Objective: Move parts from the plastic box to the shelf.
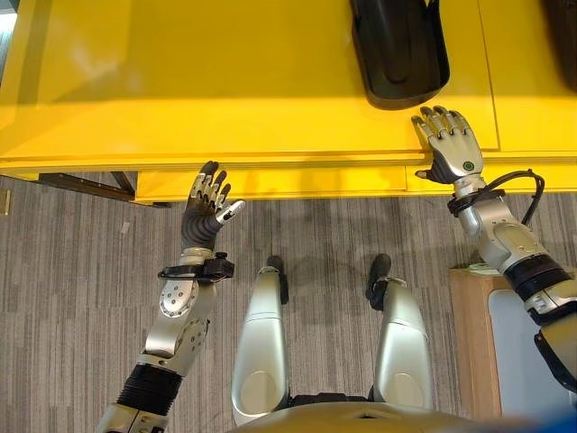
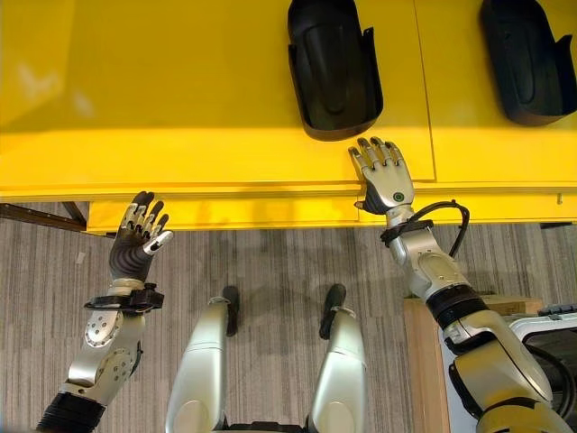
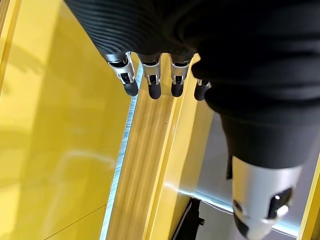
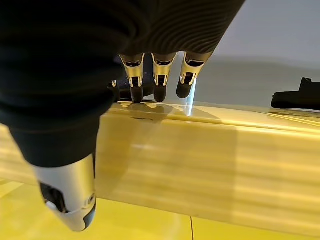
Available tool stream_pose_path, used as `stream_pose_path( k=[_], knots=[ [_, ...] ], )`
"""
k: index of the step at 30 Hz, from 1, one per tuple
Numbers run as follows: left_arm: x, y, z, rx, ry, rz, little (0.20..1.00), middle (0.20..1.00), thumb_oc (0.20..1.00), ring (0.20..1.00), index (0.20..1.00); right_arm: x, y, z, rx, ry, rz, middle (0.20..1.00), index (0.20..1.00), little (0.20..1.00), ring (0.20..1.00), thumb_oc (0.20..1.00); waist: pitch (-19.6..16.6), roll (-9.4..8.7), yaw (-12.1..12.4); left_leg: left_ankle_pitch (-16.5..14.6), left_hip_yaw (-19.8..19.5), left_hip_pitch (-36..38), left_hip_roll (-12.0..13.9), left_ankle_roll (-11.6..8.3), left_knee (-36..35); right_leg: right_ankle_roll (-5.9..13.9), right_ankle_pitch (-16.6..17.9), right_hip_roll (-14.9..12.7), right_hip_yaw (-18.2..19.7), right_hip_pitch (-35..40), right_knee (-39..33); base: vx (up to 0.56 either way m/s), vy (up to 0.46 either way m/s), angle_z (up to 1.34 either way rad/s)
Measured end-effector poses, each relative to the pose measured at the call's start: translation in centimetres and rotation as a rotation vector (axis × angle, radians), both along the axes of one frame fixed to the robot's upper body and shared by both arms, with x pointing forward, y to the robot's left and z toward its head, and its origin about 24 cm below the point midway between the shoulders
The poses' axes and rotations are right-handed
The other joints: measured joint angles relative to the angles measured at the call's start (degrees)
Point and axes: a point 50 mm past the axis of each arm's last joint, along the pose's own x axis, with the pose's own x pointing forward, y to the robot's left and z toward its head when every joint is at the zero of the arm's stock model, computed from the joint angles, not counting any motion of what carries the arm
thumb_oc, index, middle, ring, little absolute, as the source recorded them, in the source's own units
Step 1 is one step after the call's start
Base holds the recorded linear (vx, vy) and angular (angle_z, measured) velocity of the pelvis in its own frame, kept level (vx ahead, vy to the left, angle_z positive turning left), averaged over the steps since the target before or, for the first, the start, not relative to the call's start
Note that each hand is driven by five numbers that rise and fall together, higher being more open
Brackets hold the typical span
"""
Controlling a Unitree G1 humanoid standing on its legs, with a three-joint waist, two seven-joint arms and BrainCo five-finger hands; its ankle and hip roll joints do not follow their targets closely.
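Note:
A black moulded part (image 1: pixel 401 54) lies on the yellow shelf (image 1: pixel 225 81), and a second black part (image 2: pixel 527 63) lies further right on it. My right hand (image 1: pixel 451 149) is open and empty, its straight fingers over the shelf's front edge just short of the first part. In the right wrist view its fingertips (image 4: pixel 157 90) hover above the yellow edge. My left hand (image 1: pixel 206 216) is open and empty too, held up in front of the shelf's front face over the floor. The fingers (image 3: pixel 150 85) are straight in the left wrist view.
Grey striped carpet (image 1: pixel 81 271) lies in front of the shelf. A wooden stand (image 1: pixel 473 343) with a pale container (image 1: pixel 527 352) on it stands at the lower right, beside my right arm. A dark frame (image 1: pixel 81 185) shows under the shelf's left end.

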Motion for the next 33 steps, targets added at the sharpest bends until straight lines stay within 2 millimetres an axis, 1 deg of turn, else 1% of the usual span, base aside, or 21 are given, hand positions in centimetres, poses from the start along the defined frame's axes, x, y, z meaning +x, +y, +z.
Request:
stream_pose_path(
  k=[10,21,33],
  knots=[
    [-0.2,0.0,-0.2,0.004,0.001,-0.013,1.000,1.000,1.000,1.000,1.000,0.6,0.2,0.5,-0.003,0.024,0.004,1.000,1.000,1.000,1.000,1.000,-0.5,0.65,0.1,0.1,0.0,0.0,0.0,-0.10,0.0,0.00,0.1,0.0,0.0,0.0,0.0,0.00,0.000,0.00],
    [-0.2,0.0,-0.2,0.004,0.003,-0.012,1.000,1.000,1.000,1.000,1.000,1.0,1.0,1.5,-0.032,0.039,0.027,1.000,1.000,1.000,1.000,1.000,-0.5,0.76,0.1,0.1,0.0,0.1,0.0,-0.10,0.0,-0.03,0.1,0.0,0.0,0.0,0.0,0.00,0.000,0.00],
    [-0.3,0.0,-0.3,0.003,0.006,-0.011,1.000,1.000,1.000,1.000,1.000,1.3,1.6,1.8,-0.045,0.058,0.049,1.000,1.000,1.000,1.000,1.000,-0.5,0.77,0.1,0.1,0.0,0.1,0.0,-0.15,0.0,-0.09,0.2,0.0,0.0,0.0,0.0,0.00,0.000,0.00]
  ],
)
